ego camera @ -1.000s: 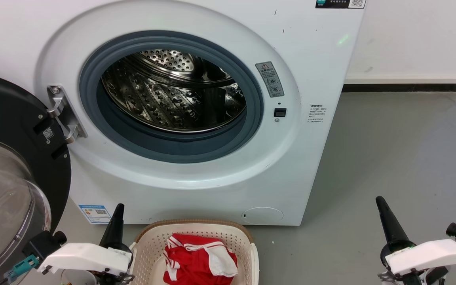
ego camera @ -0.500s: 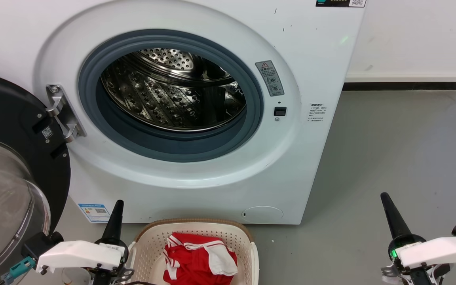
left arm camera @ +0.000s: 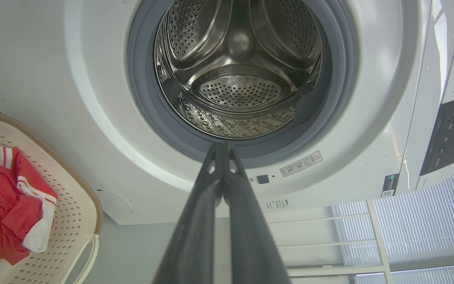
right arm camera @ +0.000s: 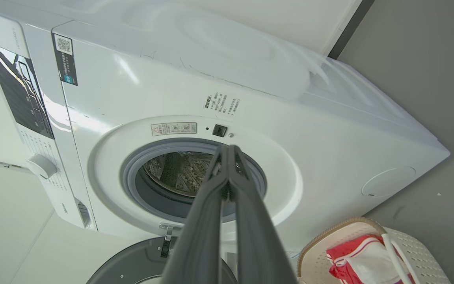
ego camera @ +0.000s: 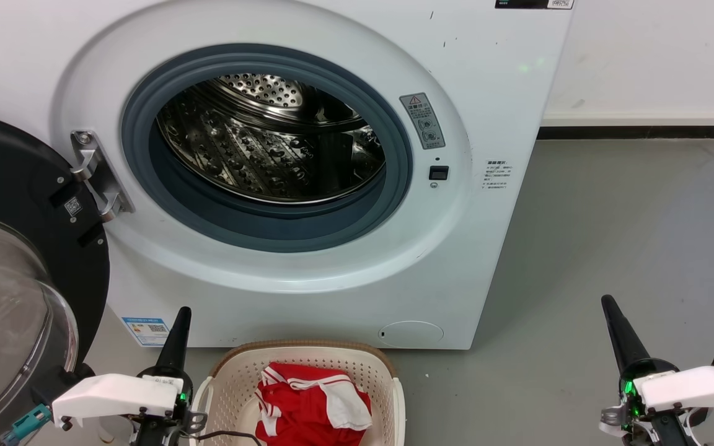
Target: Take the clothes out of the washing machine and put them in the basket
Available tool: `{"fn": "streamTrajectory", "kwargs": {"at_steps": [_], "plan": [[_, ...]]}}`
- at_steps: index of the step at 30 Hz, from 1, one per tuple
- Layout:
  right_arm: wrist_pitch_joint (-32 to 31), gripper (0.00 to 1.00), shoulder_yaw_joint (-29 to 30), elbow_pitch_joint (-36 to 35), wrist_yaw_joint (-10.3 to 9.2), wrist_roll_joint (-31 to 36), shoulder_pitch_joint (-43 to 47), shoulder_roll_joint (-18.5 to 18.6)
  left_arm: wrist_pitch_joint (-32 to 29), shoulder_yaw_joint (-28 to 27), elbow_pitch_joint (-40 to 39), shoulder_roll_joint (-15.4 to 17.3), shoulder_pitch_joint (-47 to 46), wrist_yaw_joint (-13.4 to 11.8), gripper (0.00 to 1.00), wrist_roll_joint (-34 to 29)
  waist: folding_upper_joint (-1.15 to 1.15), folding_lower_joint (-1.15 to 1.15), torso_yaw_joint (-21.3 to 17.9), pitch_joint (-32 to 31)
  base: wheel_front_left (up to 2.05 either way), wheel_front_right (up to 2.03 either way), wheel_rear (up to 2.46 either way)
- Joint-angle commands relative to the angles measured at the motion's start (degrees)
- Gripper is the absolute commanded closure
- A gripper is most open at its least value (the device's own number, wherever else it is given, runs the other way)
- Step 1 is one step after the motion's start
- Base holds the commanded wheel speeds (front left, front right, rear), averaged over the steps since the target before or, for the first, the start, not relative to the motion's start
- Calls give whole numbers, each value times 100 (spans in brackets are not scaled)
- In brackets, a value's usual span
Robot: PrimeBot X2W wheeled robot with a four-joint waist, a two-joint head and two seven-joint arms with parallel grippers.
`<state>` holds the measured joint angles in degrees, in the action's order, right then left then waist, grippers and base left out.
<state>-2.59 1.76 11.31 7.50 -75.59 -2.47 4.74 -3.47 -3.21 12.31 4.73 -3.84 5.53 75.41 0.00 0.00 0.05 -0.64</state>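
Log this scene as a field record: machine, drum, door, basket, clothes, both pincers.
washing machine: white, front-loading
door: open, swung to the robot's left
drum: no clothes visible inside
basket: on the floor before the machine
clothes: red with white, inside basket
left pincer: shut, empty
right pincer: shut, empty

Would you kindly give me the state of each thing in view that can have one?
washing machine: door swung wide open, drum empty where visible.
basket: upright on the floor, holding the clothes.
clothes: crumpled inside the basket.
left gripper: shut, holding nothing.
right gripper: shut, holding nothing.
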Motion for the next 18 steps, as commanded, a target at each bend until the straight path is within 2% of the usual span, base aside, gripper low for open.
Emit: {"fn": "streamTrajectory", "kwargs": {"at_steps": [1,18], "plan": [[-16,100,31,4,-1,-155,-163,21,-37,-48,-13,-19,-124,30,100,133,0,0,0,3,0,0,0],[-110,100,136,126,-1,-987,-287,-1,-176,-197,84,-97,-191,119,100,889,0,0,-2,38,0,0,0]]}}
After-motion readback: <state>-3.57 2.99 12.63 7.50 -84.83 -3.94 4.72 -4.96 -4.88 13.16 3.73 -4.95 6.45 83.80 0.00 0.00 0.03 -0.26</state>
